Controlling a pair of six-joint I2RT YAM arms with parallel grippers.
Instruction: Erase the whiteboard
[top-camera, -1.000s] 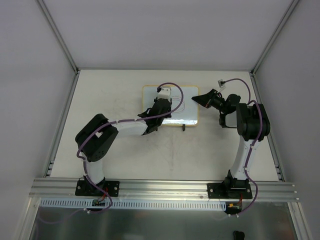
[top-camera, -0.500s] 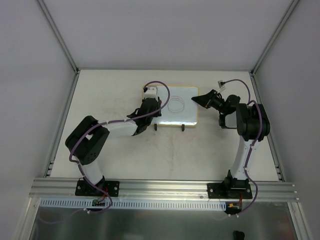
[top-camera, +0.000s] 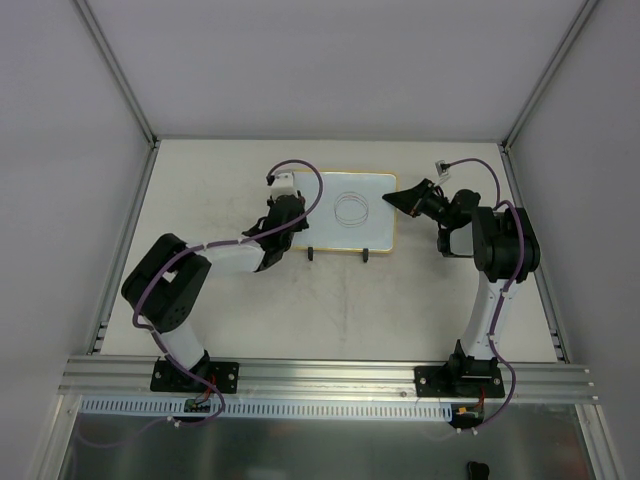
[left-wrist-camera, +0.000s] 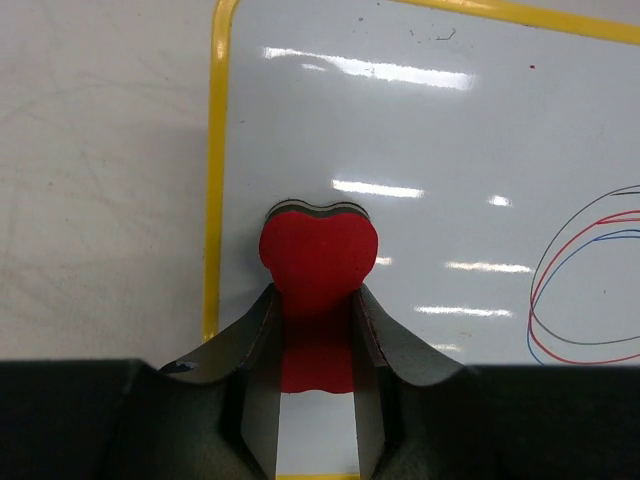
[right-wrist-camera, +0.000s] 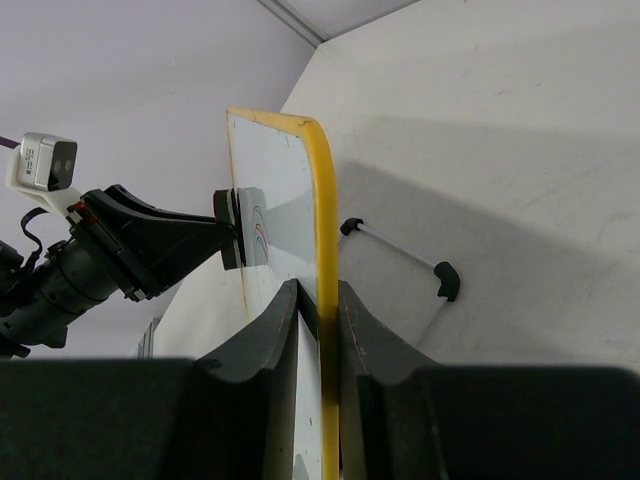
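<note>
The whiteboard (top-camera: 372, 230) stands tilted on two black feet at the table's far middle, with a yellow frame and red, blue and grey loops (top-camera: 352, 208) drawn on it. My left gripper (top-camera: 290, 207) is shut on a red eraser (left-wrist-camera: 318, 255) and presses it on the board (left-wrist-camera: 450, 140) just inside the left frame edge. The loops (left-wrist-camera: 585, 280) lie to its right. My right gripper (top-camera: 397, 199) is shut on the board's right frame edge (right-wrist-camera: 325, 220), one finger on each face. The eraser (right-wrist-camera: 229, 228) also shows in the right wrist view.
The board's black feet (top-camera: 312, 254) and wire stand (right-wrist-camera: 446, 280) rest on the white table (top-camera: 240, 320). A small white camera sits on the right arm's wrist. Grey walls close in the table on three sides.
My left gripper has slid the eraser leftward across the board, from its middle to the left edge. The drawn loops, partly hidden behind the arm before, now show in full. The right gripper has not moved.
</note>
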